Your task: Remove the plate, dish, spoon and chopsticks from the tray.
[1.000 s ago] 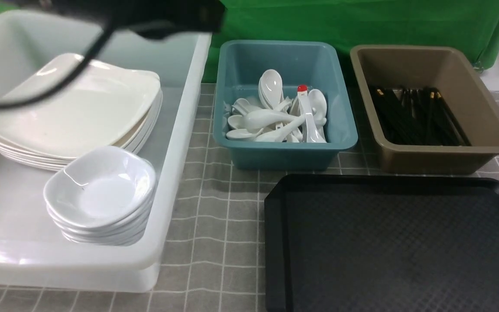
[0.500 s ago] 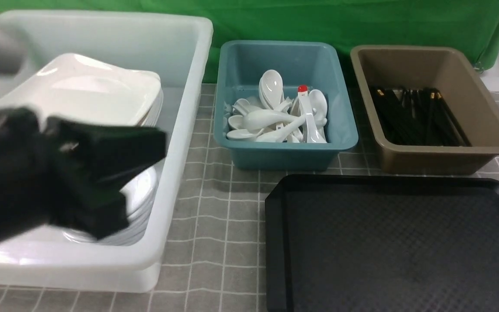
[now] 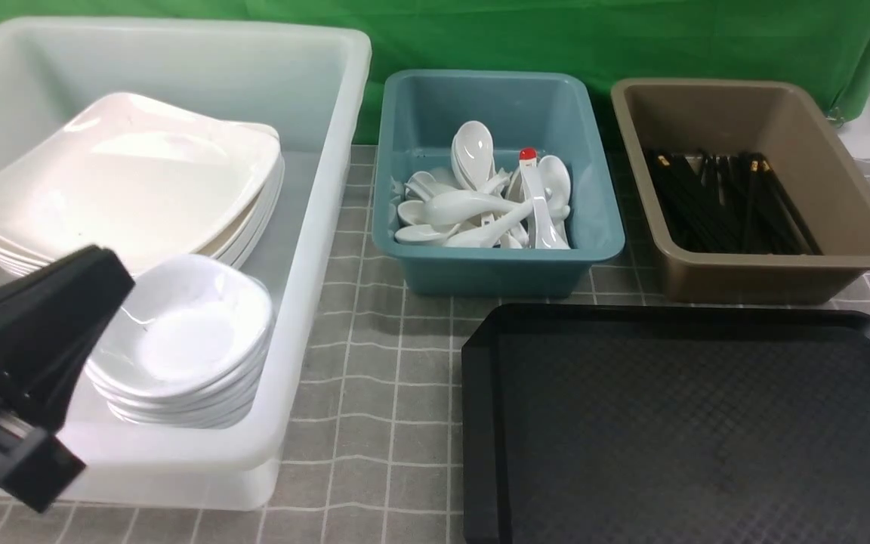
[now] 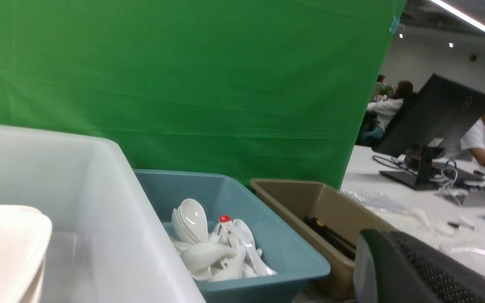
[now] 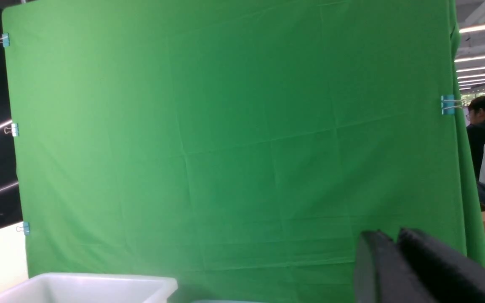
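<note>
So the tray [image 3: 688, 423] sits bare at front right, nothing left on it as far as I can see. The plate [image 3: 125, 181] tops a stack in the white tub [image 3: 314, 249], with the dish [image 3: 182, 325] stacked just in front. The spoon presumably sits in the teal bin [image 3: 593, 227] pile, the chopsticks [image 3: 729, 200] in the brown bin [image 3: 843, 196], sorted by type. Left gripper [image 3: 20, 363] hangs by the tub, holding nothing visible; it's fully shut. Right gripper [image 5: 398, 261] looks pinched closed, empty.
</note>
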Motion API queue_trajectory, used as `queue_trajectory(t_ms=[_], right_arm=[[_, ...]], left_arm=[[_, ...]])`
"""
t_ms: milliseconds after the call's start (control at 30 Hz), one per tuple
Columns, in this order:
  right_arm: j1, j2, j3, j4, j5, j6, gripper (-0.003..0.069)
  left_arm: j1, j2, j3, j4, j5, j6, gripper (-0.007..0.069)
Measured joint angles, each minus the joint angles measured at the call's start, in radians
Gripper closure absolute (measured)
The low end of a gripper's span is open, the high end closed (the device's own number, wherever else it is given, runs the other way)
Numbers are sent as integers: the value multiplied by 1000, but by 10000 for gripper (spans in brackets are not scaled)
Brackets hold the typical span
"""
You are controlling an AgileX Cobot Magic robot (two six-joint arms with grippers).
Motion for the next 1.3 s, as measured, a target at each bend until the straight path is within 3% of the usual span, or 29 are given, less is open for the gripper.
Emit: queue_trajectory(t_ms=[467, 700, 867, 1100, 1300], right_arm=[[0, 0, 0, 0, 0, 3, 532], [0, 0, 0, 0, 0, 3, 513], [0, 0, 0, 0, 0, 3, 504], [0, 0, 0, 0, 0, 3, 482], [0, 0, 0, 0, 1, 3, 473]], left_arm=[[0, 0, 2, 257, 34, 5, 621], [19, -36, 24, 288, 88, 17, 621], [175, -199, 117, 268, 189, 18, 621], [520, -485, 286, 231, 290, 18, 620], [606, -504, 303, 214, 460, 18, 620]])
